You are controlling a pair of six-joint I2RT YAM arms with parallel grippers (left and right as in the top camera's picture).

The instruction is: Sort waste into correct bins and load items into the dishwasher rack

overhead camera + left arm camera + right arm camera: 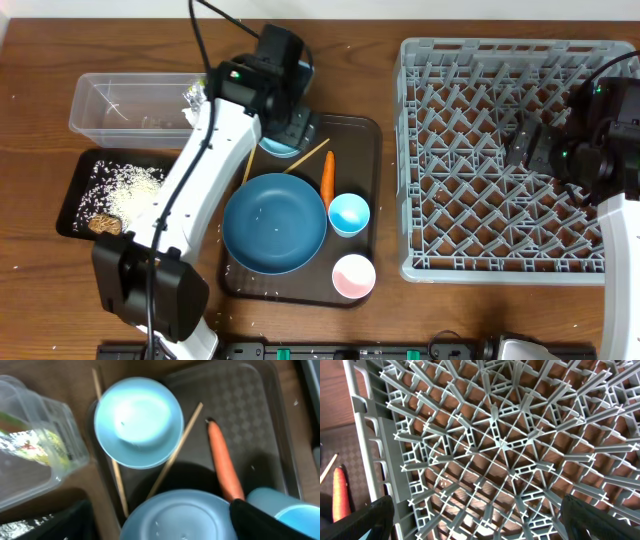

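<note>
Sorting waste, hovering left end effector (291, 128) wide over the light blue bowl (139, 422), right end effector (527, 148) wide above dishwasher rack (500, 46); next, likely pinching across the carrot (328, 172).

Overhead: the left arm (200, 170) covers most of the light blue bowl (272, 148) and part of the chopsticks (310, 154); we get only a sliver of the wrapper (191, 97). The brown lump (103, 224) is too small to identify, possibly food. Left wrist view soft throughout; plate (180, 517), cup (300, 515) and clear tub (30, 470) run off its edges. Right wrist: rack (500, 445) overruns top, right and bottom.
</note>
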